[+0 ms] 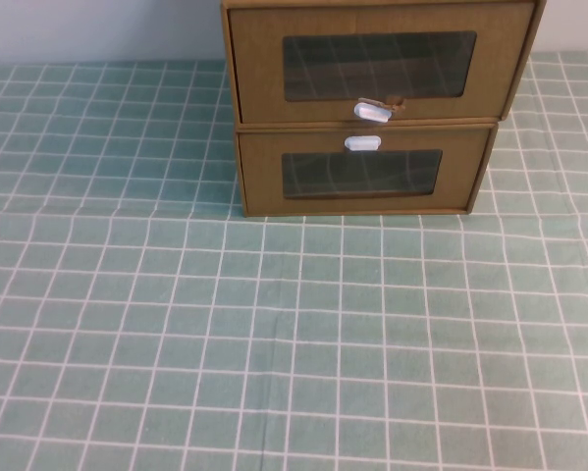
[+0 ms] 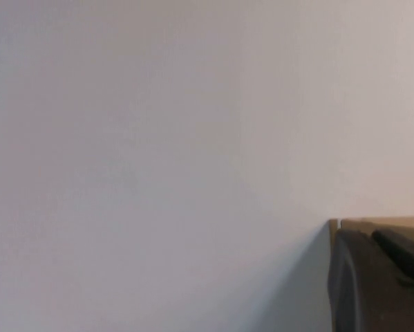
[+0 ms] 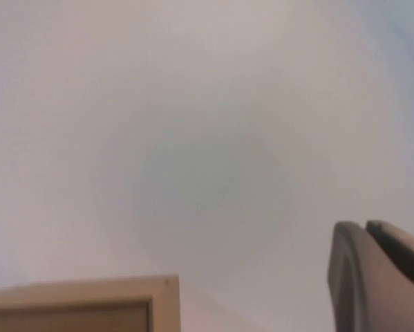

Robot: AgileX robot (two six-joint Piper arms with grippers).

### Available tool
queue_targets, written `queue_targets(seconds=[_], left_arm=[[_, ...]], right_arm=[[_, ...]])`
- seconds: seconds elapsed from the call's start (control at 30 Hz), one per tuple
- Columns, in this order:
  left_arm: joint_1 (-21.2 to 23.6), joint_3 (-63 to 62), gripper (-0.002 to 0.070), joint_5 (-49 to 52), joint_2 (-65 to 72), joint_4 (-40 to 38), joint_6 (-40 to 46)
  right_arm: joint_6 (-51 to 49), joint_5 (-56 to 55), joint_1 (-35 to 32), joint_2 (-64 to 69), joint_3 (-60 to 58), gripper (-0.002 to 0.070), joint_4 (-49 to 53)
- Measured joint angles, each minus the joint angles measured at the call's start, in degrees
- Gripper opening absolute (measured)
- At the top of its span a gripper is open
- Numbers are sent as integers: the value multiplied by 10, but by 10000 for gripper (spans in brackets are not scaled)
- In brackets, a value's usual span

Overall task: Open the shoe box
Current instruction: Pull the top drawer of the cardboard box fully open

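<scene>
High view: shoe box (image 1: 367, 108), two stacked drawers both shut, stands at the far edge of the surface (image 1: 176, 324), right of centre.

Left wrist view: left pincer (image 2: 379, 280) near what seems the box's top edge, before a pale wall (image 2: 158, 138); spread or pressed together, I cannot tell.

Right wrist view: right pincer (image 3: 372, 270) pressed together, apart from a box corner.
</scene>
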State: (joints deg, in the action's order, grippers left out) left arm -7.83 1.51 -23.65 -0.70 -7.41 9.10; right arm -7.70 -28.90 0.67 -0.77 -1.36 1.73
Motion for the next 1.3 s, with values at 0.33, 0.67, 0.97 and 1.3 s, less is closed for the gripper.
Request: queue_targets(seconds=[0.33, 0.67, 0.97, 1.3], left_arm=[[0, -37, -5, -160, 0, -77, 1], [0, -213, -5, -99, 40, -80, -15], [0, -461, -5, 182, 238, -80, -8], [0, -698, -5, 540, 557, -49, 8]], right_arm=[[-1, -252, 0, -1, 26, -14, -33], [-1, -74, 0, 42, 282, -13, -148], [11, 225, 0, 217, 513, -14, -168], [57, 580, 0, 449, 656, -13, -116]])
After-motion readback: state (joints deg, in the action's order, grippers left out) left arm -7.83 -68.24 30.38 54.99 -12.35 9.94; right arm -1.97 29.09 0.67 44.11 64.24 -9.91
